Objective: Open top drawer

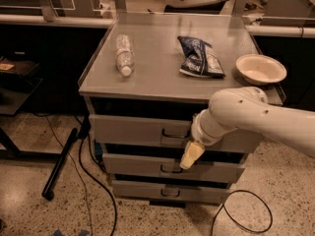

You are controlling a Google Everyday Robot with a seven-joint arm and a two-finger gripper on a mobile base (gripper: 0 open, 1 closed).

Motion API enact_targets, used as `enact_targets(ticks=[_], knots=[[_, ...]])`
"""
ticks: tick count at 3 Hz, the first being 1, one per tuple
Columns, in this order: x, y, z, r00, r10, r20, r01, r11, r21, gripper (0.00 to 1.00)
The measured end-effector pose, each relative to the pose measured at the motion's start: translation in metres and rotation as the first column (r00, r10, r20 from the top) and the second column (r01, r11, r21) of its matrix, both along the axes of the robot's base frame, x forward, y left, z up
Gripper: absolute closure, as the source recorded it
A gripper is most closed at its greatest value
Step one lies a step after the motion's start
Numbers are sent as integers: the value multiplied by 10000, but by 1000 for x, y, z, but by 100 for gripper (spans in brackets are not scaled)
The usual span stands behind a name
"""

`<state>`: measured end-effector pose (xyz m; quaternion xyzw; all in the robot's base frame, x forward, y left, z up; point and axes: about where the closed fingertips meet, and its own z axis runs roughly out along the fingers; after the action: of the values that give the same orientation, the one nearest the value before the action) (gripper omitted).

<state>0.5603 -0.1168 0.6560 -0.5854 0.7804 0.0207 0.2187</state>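
The claw (191,155) is hovering just below-right of the top drawer (133,131) handle (174,132). I cannot tell if it is open or closed, but it does not have hold of that handle, and pulling now is risking missing the handle.

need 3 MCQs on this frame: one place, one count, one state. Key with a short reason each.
1. Where is the gripper?
A. Above the cabinet top
B. Behind the cabinet
C. In front of the drawer fronts, just below and right of the top drawer's handle

2. How many grey drawer fronts show?
A. Two
B. Three
C. Five

3. The bottle on the cabinet top is:
A. lying on its side
B. standing upright
C. hanging over the edge

Key:
1 C: the gripper points down beside the handle of the top drawer, its tip at the gap above the middle drawer.
2 B: top, middle and bottom drawer are stacked under the cabinet top.
3 A: the bottle lies flat, well inside the edges.
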Motion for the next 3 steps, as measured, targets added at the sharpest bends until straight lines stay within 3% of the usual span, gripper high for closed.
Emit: enact_targets(ticks=[1, 2, 3], knots=[[-1, 2, -8, 9988, 386, -306, -398, 9984, -401, 0], [-23, 4, -15, 9947, 489, -900, -535, 9973, -498, 0], [-29, 5, -13, 9934, 528, -1020, -582, 9970, -503, 0]])
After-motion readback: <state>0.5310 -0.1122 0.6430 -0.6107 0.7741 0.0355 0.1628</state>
